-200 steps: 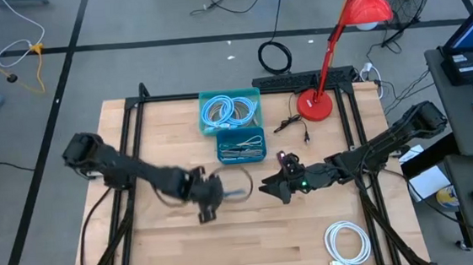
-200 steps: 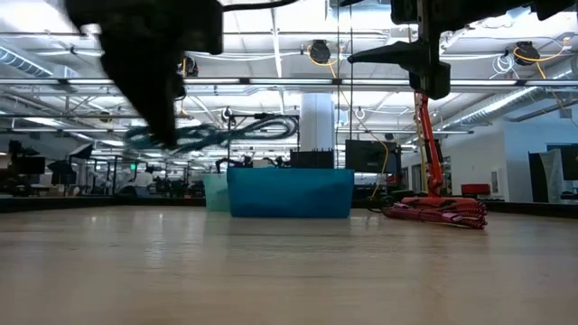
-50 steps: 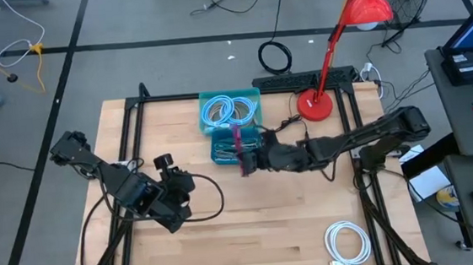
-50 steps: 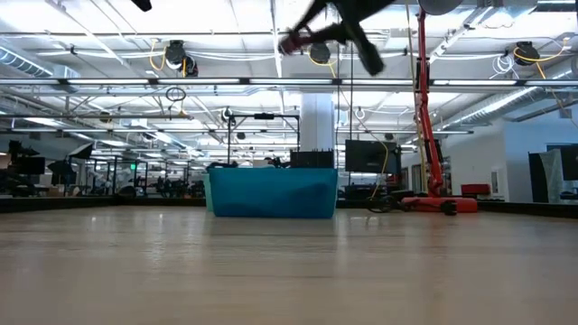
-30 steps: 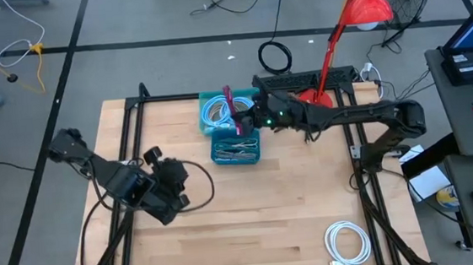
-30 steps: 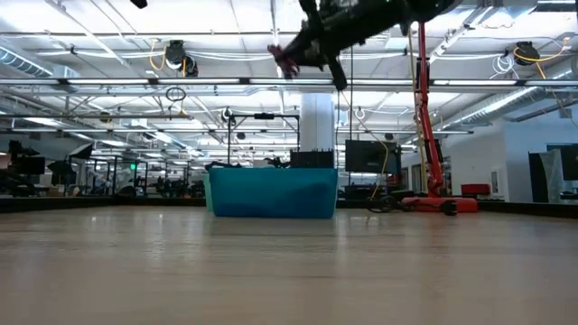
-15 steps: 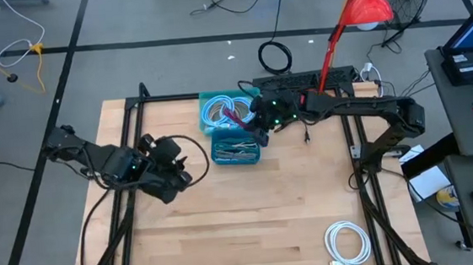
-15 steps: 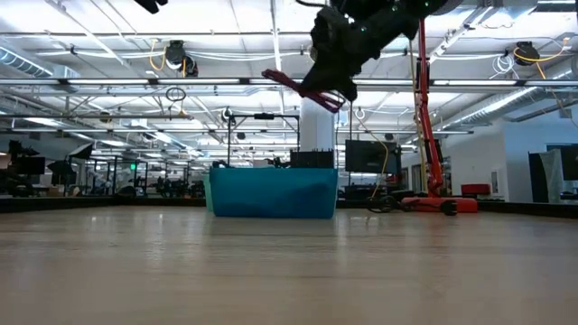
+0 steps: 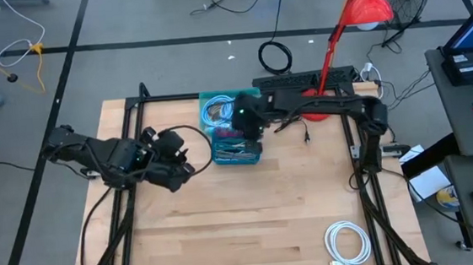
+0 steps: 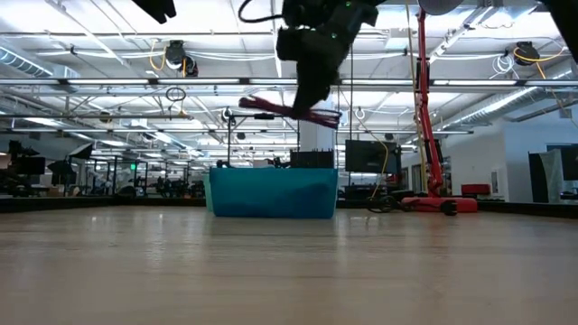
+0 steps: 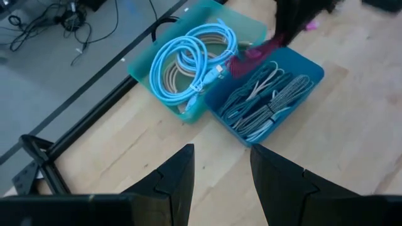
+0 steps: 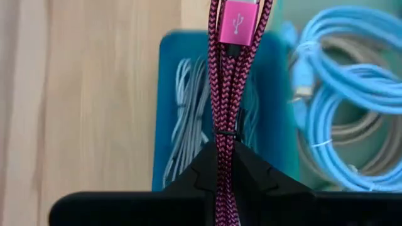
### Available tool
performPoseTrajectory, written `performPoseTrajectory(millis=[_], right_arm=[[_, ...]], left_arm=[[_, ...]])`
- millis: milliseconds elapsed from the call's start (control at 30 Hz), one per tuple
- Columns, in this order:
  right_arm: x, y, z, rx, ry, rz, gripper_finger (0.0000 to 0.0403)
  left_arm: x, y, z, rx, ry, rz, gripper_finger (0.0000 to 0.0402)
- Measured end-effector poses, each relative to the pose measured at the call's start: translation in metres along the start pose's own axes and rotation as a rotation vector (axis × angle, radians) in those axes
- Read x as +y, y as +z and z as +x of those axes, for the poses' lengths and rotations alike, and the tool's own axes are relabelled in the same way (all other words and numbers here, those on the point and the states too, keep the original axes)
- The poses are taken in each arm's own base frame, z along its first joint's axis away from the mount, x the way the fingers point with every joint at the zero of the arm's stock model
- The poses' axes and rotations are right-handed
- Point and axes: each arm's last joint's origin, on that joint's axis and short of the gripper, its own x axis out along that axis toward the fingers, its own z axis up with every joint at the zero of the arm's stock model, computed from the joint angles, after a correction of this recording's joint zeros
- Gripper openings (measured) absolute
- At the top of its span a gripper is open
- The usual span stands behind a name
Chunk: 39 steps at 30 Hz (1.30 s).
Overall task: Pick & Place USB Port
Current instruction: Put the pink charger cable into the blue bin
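My right gripper (image 9: 243, 125) is shut on a bundled magenta braided USB cable (image 12: 227, 81), which it holds in the air over two bins at the far middle of the table. The cable also shows in the low view (image 10: 289, 110) and the left wrist view (image 11: 254, 50). The teal bin (image 9: 204, 101) holds light-blue coiled cables. The blue bin (image 9: 260, 154) in front of it holds grey cables. My left gripper (image 11: 220, 182) is open and empty, left of the bins (image 9: 179, 161). My right gripper pinches the magenta bundle between its two fingers (image 12: 201, 164), just behind the black tie (image 12: 226, 133). Several strands lie side by side along the fingers and stick out past their tips, ending in the USB plug (image 12: 237, 24). The bundle is lifted clear and about level above the bins.
A red desk lamp (image 9: 315, 105) stands at the far right, with a loose black cable (image 9: 291, 126) beside its base. A white coiled cable (image 9: 347, 244) lies at the near right corner. Black frame rails run along the table's left and right sides.
My right gripper has gone a little toward the table's left, over the bins, and lower. The magenta cable it holds has been picked up and is now about level. My left gripper has gone toward the table's far edge, closer to the bins, and has opened.
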Motion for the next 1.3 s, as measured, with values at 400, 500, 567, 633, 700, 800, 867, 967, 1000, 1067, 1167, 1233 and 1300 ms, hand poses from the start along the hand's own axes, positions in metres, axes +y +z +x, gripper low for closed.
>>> performPoseTrajectory(millis=[400, 500, 567, 633, 700, 800, 867, 967, 1000, 1067, 1167, 1233, 1300], right_arm=[[0.008, 0.005, 0.029, 0.054, -0.079, -0.099, 0.0015], [0.005, 0.004, 0.034, 0.063, -0.084, -0.094, 0.0015], [0.002, 0.006, 0.037, 0.04, -0.09, -0.091, 0.0015], [0.0, 0.007, 0.041, 0.029, -0.098, -0.077, 0.0015], [-0.002, 0.004, 0.045, 0.056, -0.114, -0.062, 0.0015], [-0.009, 0.005, 0.056, 0.042, -0.122, -0.037, 0.0015], [-0.012, 0.002, 0.058, 0.065, -0.121, -0.014, 0.0015], [-0.015, -0.001, 0.063, 0.083, -0.122, -0.006, 0.0015], [-0.016, 0.001, 0.065, 0.073, -0.125, -0.007, 0.0015], [-0.016, -0.002, 0.068, 0.095, -0.122, -0.003, 0.0015], [-0.015, -0.003, 0.069, 0.108, -0.117, -0.002, 0.0015], [-0.015, -0.002, 0.068, 0.1, -0.118, -0.003, 0.0015], [-0.015, -0.004, 0.068, 0.108, -0.116, -0.004, 0.0015]], left_arm=[[0.0, 0.0, 0.0, 0.001, 0.002, -0.005, 0.0159], [0.0, 0.0, 0.0, 0.002, 0.003, -0.004, 0.0159], [0.0, 0.0, 0.0, 0.002, 0.003, -0.003, 0.0159], [0.0, 0.0, 0.0, 0.002, 0.003, -0.001, 0.0159], [0.0, -0.001, -0.001, 0.003, 0.0, 0.004, 0.0159], [-0.001, -0.003, -0.002, 0.003, -0.008, 0.012, 0.0159], [-0.002, -0.004, -0.004, 0.006, -0.016, 0.011, 0.0159], [-0.004, -0.006, -0.005, 0.008, -0.025, 0.009, 0.0159], [-0.004, -0.006, -0.006, 0.009, -0.025, 0.007, 0.0159], [-0.004, -0.008, -0.007, 0.013, -0.024, 0.004, 0.0159], [-0.004, -0.011, -0.009, 0.018, -0.02, 0.0, 0.0159], [-0.004, -0.012, -0.01, 0.02, -0.018, -0.003, 0.0159], [-0.004, -0.013, -0.011, 0.019, -0.015, -0.005, 0.0159]])
